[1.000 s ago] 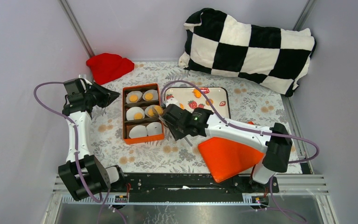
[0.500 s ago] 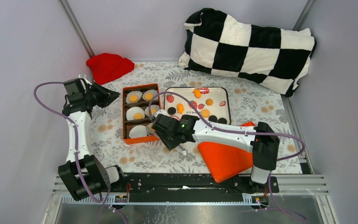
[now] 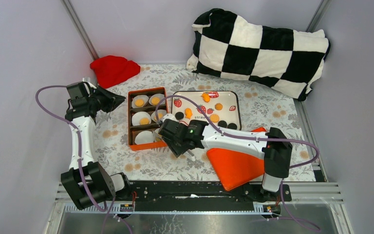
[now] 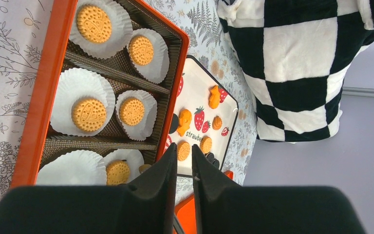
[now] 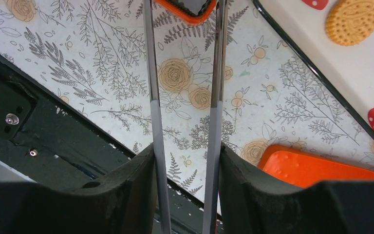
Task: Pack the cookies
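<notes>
Gaping right claw (image 3: pixel 164 130) sits at orange box (image 4: pixel 46 87) corner; cookies (image 4: pixel 88 114) lie inside.

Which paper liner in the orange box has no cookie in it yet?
The large front-left liner, nearest the arms; the other five hold cookies.

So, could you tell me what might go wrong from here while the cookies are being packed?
Two risks, I think. The right gripper hangs open, its long metal blades at the near corner of the orange box; moving in, they could snag its rim or a paper liner and shift things. The right arm's purple cable loops above the tray, so it might drag across the loose cookies there.
</notes>
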Available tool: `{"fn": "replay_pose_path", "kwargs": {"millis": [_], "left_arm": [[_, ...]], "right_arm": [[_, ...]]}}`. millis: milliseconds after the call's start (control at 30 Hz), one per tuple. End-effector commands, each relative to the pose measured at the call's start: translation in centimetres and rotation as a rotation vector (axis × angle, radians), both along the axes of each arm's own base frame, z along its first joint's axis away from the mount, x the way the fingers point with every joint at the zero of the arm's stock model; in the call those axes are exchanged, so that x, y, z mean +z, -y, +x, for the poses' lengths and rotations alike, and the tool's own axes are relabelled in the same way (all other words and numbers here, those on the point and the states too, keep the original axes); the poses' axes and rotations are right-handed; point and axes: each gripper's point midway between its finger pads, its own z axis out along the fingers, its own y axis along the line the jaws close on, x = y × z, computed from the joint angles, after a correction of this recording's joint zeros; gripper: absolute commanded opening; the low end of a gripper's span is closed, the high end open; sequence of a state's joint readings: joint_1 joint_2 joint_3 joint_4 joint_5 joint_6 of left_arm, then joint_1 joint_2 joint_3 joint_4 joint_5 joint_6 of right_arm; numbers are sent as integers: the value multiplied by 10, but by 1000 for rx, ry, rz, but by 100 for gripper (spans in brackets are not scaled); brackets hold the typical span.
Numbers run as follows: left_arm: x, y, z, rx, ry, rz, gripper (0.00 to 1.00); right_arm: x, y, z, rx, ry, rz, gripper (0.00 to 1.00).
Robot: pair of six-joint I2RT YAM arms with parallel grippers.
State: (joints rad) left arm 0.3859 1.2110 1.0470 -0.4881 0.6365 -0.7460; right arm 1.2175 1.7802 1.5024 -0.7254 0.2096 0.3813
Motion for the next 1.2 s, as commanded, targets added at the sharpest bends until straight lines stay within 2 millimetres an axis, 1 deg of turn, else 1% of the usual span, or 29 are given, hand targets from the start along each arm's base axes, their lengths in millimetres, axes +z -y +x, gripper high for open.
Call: {"fn": "replay_pose_path", "kwargs": {"millis": [0, 67, 133, 200, 233, 300, 367, 433, 600, 667, 767, 900, 967, 1033, 1167], "left_arm": [[13, 5, 3, -38, 49, 14, 21], [13, 5, 2, -37, 50, 13, 21], [14, 4, 2, -34, 52, 17, 21], [14, 4, 2, -31, 55, 20, 21], [15, 4, 2, -31, 56, 22, 21], [15, 4, 2, -31, 56, 22, 21], [14, 4, 2, -30, 55, 22, 21], [14, 4, 3, -30, 54, 21, 21], [11, 5, 3, -32, 47, 21, 21], [11, 5, 3, -32, 46, 21, 21], [11, 5, 3, -32, 48, 22, 21], [11, 5, 3, -31, 47, 23, 21], [11, 5, 3, -31, 46, 22, 21], [11, 5, 3, -32, 46, 21, 21], [10, 4, 4, -30, 42, 22, 21]], "right_arm": [[50, 1, 15, -41, 109, 79, 49], [63, 8, 21, -68, 152, 93, 48], [77, 20, 28, -103, 208, 93, 47], [87, 33, 33, -138, 254, 80, 46], [89, 40, 35, -155, 273, 68, 45], [86, 51, 37, -174, 293, 40, 45], [75, 59, 38, -187, 290, 9, 44], [58, 63, 37, -195, 264, -21, 44], [13, 61, 31, -195, 187, -61, 45], [-2, 60, 30, -199, 163, -73, 45], [-20, 61, 31, -207, 135, -87, 46], [-37, 61, 39, -222, 100, -84, 46], [-43, 60, 48, -239, 86, -72, 47], [-47, 62, 57, -258, 74, -66, 48], [-49, 57, 72, -260, 66, -51, 49]]}}
